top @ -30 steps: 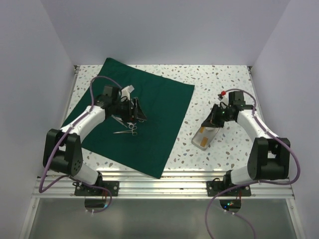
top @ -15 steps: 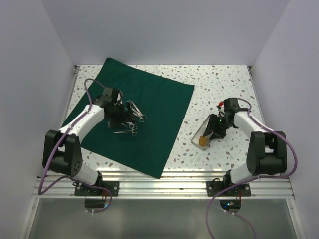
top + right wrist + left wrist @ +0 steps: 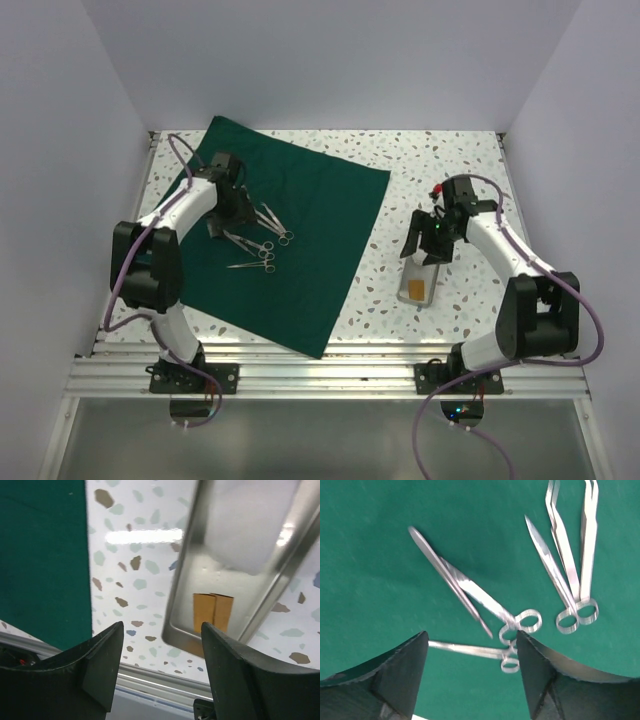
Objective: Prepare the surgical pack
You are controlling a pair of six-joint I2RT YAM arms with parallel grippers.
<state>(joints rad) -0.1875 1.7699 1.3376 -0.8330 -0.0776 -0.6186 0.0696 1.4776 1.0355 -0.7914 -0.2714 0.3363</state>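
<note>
The dark green drape (image 3: pixel 300 225) lies flat on the left half of the table. On it lie several steel instruments (image 3: pixel 258 238): ring-handled forceps (image 3: pixel 470 592), scissors (image 3: pixel 552 575) and tweezers (image 3: pixel 589 540). My left gripper (image 3: pixel 222 225) hovers just left of them, open, with nothing between its fingers (image 3: pixel 405 675). The steel tray (image 3: pixel 418 285) lies flat on the speckled table, right of the drape. It holds white gauze (image 3: pixel 250 525) and an orange-brown tag (image 3: pixel 213 611). My right gripper (image 3: pixel 427 248) hangs open above the tray's far end and is empty.
The terrazzo table (image 3: pixel 440 165) is enclosed by pale walls on three sides. An aluminium rail (image 3: pixel 330 350) runs along the near edge, close to the tray's near end. The drape's right edge (image 3: pixel 87 570) lies a short way left of the tray.
My right gripper opened and let go of the tray, which turned straighter and shifted right on the table. My left gripper drew back leftward from the instruments, and its elbow swung in.
</note>
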